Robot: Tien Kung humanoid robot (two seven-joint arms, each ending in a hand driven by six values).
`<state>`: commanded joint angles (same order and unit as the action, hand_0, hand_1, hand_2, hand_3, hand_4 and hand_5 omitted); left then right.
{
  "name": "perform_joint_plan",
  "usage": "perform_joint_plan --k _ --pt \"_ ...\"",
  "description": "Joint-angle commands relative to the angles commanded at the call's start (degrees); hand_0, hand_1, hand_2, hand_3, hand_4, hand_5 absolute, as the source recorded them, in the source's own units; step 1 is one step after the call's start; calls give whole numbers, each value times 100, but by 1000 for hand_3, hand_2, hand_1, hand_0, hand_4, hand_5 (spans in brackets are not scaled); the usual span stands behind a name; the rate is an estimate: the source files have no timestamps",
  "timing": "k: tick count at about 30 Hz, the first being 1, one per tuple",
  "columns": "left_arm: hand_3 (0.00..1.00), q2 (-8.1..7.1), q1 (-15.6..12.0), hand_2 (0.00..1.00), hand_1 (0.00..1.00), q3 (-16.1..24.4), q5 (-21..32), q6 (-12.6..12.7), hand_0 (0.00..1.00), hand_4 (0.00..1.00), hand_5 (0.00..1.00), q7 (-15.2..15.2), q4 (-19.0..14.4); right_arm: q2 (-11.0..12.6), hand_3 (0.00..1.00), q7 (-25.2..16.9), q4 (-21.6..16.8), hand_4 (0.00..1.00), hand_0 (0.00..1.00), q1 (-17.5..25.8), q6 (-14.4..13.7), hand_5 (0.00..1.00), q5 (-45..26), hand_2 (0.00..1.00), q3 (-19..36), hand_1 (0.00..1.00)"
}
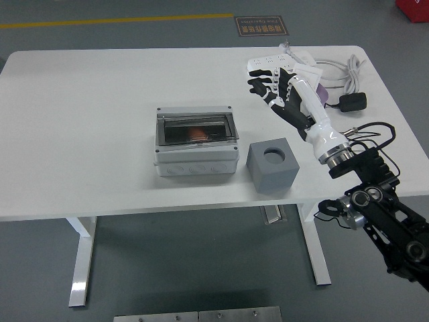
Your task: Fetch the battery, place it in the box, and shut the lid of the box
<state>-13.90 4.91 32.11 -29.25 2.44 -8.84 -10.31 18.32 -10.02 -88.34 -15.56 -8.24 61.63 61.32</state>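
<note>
Standing nearest the table's front edge, the grey block [271, 163] shows an empty round socket in its top, which suggests it served as the battery's holder. Just beside it at 9 o'clock sits the grey box [196, 142], its smoked lid [196, 128] lying down over the opening; an orange shape that is probably the battery [198, 133] shows faintly through it, so the fetching and placing appear done and the lid looks closed, though whether it is latched cannot be told. The right hand [281, 94] hangs above the table at about 2 o'clock from the box, well apart from it, fingers [263, 86] spread and slack with nothing in them, a pose that fits an arm clear of finished work. Beyond it, toward the far right corner, a white power strip [268, 62], some paper packets [307, 69] and a black adapter [352, 101] with its cable lie out of the working area. The left arm is not visible.
</note>
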Motion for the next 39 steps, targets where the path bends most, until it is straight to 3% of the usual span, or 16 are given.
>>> perform_joint_plan --k 2,5,6,11,12,17,18,22,23,24,29,30,31,39 --pt "717 -10 -41 680 775 60 -39 2 630 676 219 -6 0 1 636 95 -96 859 620 250 208 689 -446 624 165 590" --pt "717 -24 -83 680 775 147 -106 5 630 676 219 -16 0 33 636 279 -169 859 620 506 244 689 -899 624 304 590" --pt "718 -29 -91 681 775 164 -114 6 630 676 218 -15 0 45 822 337 -175 951 808 543 230 803 -954 782 332 733" --pt "718 -42 -94 681 775 162 -64 13 630 676 218 20 0 89 822 473 -212 951 808 573 -248 803 -362 782 392 733" --pt "717 -41 -93 681 775 159 -55 13 630 676 219 26 0 84 924 463 -221 998 998 559 -417 909 -179 878 386 848" --pt "717 -21 -125 681 775 203 -52 19 630 676 219 33 0 -4 924 254 -101 998 998 426 -1251 909 637 878 295 848" --pt "717 -16 -134 679 774 211 -49 19 630 676 221 33 0 -21 828 204 -74 998 998 405 -1379 970 739 830 279 828" --pt "717 -10 -170 679 774 197 43 25 630 676 221 55 0 -105 828 -81 21 998 998 371 -1783 970 510 830 254 828" --pt "717 -10 -174 679 774 193 68 27 630 676 221 62 0 -129 828 -163 52 998 998 376 -1794 970 377 830 260 828" --pt "718 -8 -176 679 774 189 89 28 630 676 221 66 0 -147 765 -230 77 998 774 383 -1777 954 252 738 273 714" --pt "718 -6 -169 679 774 183 136 30 630 676 221 80 0 -150 765 -400 125 998 774 428 -1654 954 -386 738 385 714" --pt "717 -10 -168 680 774 185 137 31 629 677 225 81 0 -135 708 -399 118 998 707 430 -1628 930 -479 694 403 666" --pt "717 -14 -167 680 774 190 137 33 629 677 225 82 0 -114 708 -392 108 998 707 427 -1598 930 -556 694 420 666" --pt "718 -68 -181 680 774 142 205 28 629 678 225 106 0 23 669 -263 -29 998 691 316 -1408 919 -676 673 427 643"
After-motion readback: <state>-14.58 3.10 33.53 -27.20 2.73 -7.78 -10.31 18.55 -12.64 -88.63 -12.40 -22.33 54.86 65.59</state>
